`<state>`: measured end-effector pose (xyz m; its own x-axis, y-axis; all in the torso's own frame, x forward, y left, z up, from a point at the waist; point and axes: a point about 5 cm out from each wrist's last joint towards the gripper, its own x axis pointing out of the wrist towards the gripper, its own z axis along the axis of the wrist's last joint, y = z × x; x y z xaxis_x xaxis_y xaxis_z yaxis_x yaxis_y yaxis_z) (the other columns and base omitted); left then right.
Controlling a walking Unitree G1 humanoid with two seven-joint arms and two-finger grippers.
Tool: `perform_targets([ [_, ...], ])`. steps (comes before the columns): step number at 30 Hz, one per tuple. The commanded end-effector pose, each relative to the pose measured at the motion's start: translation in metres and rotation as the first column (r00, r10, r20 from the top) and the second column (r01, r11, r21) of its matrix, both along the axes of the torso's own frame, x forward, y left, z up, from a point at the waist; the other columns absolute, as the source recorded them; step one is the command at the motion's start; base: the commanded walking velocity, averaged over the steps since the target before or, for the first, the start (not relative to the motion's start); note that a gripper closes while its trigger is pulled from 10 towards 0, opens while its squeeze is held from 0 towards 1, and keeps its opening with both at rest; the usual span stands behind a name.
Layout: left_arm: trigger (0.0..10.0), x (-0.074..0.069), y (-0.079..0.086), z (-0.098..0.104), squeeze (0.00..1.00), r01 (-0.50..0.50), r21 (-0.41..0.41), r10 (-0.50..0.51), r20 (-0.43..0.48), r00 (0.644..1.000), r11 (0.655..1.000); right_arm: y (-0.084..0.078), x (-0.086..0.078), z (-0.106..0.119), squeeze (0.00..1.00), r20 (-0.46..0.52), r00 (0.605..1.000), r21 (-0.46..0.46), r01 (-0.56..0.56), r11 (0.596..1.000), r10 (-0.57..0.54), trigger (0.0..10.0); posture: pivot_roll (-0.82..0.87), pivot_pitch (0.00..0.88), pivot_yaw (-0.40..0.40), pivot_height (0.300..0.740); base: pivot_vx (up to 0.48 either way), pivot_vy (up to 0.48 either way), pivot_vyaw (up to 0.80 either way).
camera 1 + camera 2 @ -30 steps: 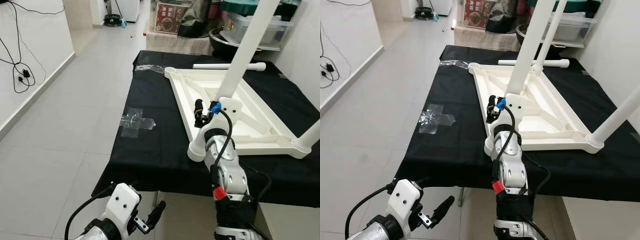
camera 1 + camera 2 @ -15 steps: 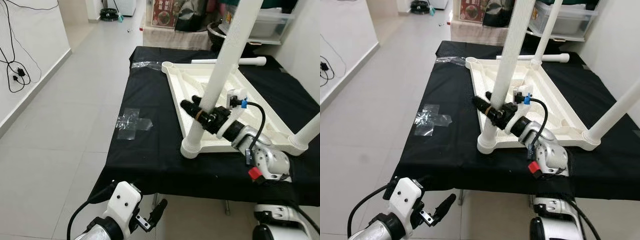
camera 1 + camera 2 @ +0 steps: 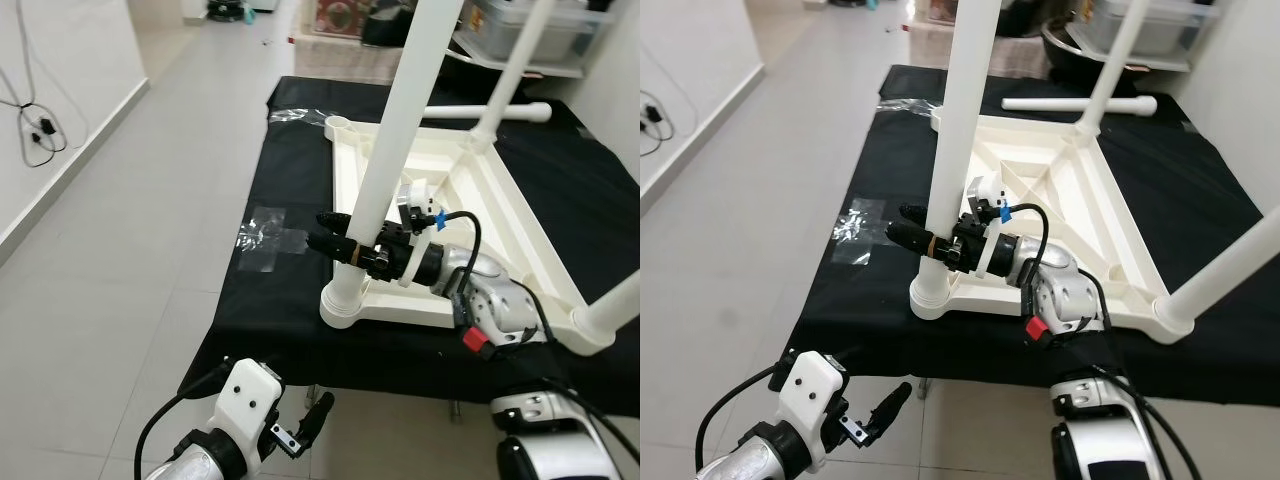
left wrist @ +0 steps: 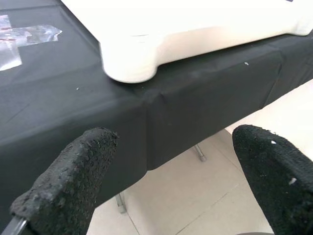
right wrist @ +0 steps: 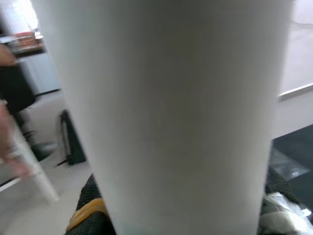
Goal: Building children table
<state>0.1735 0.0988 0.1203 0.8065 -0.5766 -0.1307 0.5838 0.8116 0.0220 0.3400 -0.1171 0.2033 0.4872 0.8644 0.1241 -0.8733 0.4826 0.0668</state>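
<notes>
Tabletop: upside down on black cloth.
Fitted: three legs upright.
Left: loose leg, empty far socket.
Right gripper: clamped around near leg.
Left gripper: spread, idle.

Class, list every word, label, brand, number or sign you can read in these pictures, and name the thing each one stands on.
No text can be read in these pictures.
Printed box at the far end of the room: it bears print, too small and cut off to read.
Red tag on the right arm: no writing can be made out.
Upturned white plastic table, black tablecloth: no writing.
</notes>
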Motion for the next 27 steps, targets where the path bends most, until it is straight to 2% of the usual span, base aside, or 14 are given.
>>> perform_targets([
  [1, 10.0, -0.002, -0.001, 0.000, 0.00, 0.008, -0.005, -0.008, 0.003, 1.000, 1.000, -0.007, 0.003, -0.004, 0.00, -0.023, 0.992, 0.022, 0.127, 0.992, -0.126, 0.0, 0.15, 0.057, -0.122, 0.740, 0.000, 0.000, 0.00],
  [7, 10.0, -0.001, -0.001, -0.002, 0.00, 0.012, -0.007, -0.012, -0.001, 1.000, 1.000, -0.016, 0.010, -0.011, 0.00, -0.107, 0.849, 0.039, 0.524, 0.851, -0.517, 0.0, 0.13, 0.049, -0.111, 0.740, 0.000, 0.000, 0.00],
  [9, 10.0, 0.000, -0.001, -0.002, 0.00, 0.020, -0.012, -0.020, -0.005, 1.000, 1.000, -0.026, 0.001, -0.021, 0.00, -0.106, 0.609, -0.021, 0.789, 0.614, -0.786, 0.0, 0.12, 0.048, -0.112, 0.740, 0.000, 0.000, 0.00],
  [10, 10.0, 0.000, -0.001, -0.002, 0.00, 0.020, -0.012, -0.020, -0.005, 1.000, 1.000, -0.026, 0.001, -0.021, 0.00, -0.106, 0.609, -0.021, 0.789, 0.614, -0.786, 0.0, 0.12, 0.048, -0.112, 0.740, 0.000, 0.000, 0.00],
  [11, 10.0, 0.000, -0.002, -0.003, 0.00, 0.021, -0.012, -0.021, -0.005, 1.000, 1.000, -0.032, -0.005, -0.022, 0.00, -0.095, 0.481, -0.036, 0.873, 0.486, -0.871, 0.0, 0.13, 0.053, -0.113, 0.740, 0.000, 0.000, 0.00],
  [13, 10.0, 0.000, -0.002, -0.003, 0.00, 0.021, -0.012, -0.021, -0.005, 1.000, 1.000, -0.032, -0.005, -0.022, 0.00, -0.095, 0.481, -0.036, 0.873, 0.486, -0.871, 0.0, 0.13, 0.053, -0.113, 0.740, 0.000, 0.000, 0.00],
  [14, 10.0, 0.001, -0.001, -0.003, 0.00, 0.018, -0.012, -0.018, -0.004, 1.000, 1.000, -0.034, -0.013, -0.021, 0.00, -0.090, 0.350, -0.048, 0.934, 0.355, -0.932, 0.0, 0.13, 0.054, -0.111, 0.740, 0.000, 0.000, 0.00],
  [16, 10.0, 0.001, -0.001, -0.002, 0.00, 0.014, -0.011, -0.014, -0.002, 1.000, 1.000, -0.030, -0.022, -0.019, 0.00, -0.096, 0.243, -0.063, 0.966, 0.249, -0.965, 0.0, 0.13, 0.057, -0.116, 0.740, 0.000, 0.000, 0.00],
  [19, 10.0, 0.001, -0.001, -0.002, 0.00, 0.013, -0.012, -0.013, -0.001, 1.000, 1.000, -0.021, -0.025, -0.021, 0.00, -0.121, 0.226, -0.084, 0.968, 0.237, -0.967, 0.0, 0.13, 0.063, -0.115, 0.740, 0.000, 0.000, 0.00],
  [21, 10.0, 0.001, -0.001, -0.001, 0.00, 0.014, -0.012, -0.014, -0.001, 1.000, 1.000, -0.011, -0.025, -0.022, 0.00, -0.158, 0.267, -0.073, 0.957, 0.281, -0.951, 1.8, 0.13, 0.065, -0.114, 0.740, 0.000, 0.000, 0.00],
  [22, 10.0, 0.001, -0.001, -0.001, 0.00, 0.012, -0.012, -0.012, -0.001, 1.000, 1.000, 0.001, -0.024, -0.019, 0.33, -0.174, 0.350, -0.037, 0.932, 0.361, -0.920, 10.0, 0.13, 0.067, -0.115, 0.740, 0.000, 0.000, 0.00],
  [23, 10.0, 0.001, -0.001, -0.001, 0.00, 0.011, -0.012, -0.011, -0.001, 1.000, 1.000, 0.009, -0.024, -0.017, 0.33, -0.180, 0.408, -0.008, 0.909, 0.416, -0.895, 10.0, 0.13, 0.067, -0.115, 0.740, 0.000, 0.000, 0.00],
  [24, 10.0, 0.001, -0.001, -0.001, 0.00, 0.011, -0.013, -0.011, 0.000, 1.000, 1.000, 0.013, -0.025, -0.014, 1.00, -0.168, 0.434, 0.016, 0.899, 0.438, -0.885, 10.0, 0.13, 0.069, -0.112, 0.740, 0.000, 0.000, 0.00],
  [27, 10.0, 0.002, -0.001, 0.000, 0.00, 0.012, -0.012, -0.012, 0.001, 1.000, 1.000, 0.015, -0.025, -0.012, 1.00, -0.165, 0.443, 0.036, 0.895, 0.444, -0.881, 10.0, 0.13, 0.071, -0.114, 0.740, 0.000, 0.000, 0.00],
])
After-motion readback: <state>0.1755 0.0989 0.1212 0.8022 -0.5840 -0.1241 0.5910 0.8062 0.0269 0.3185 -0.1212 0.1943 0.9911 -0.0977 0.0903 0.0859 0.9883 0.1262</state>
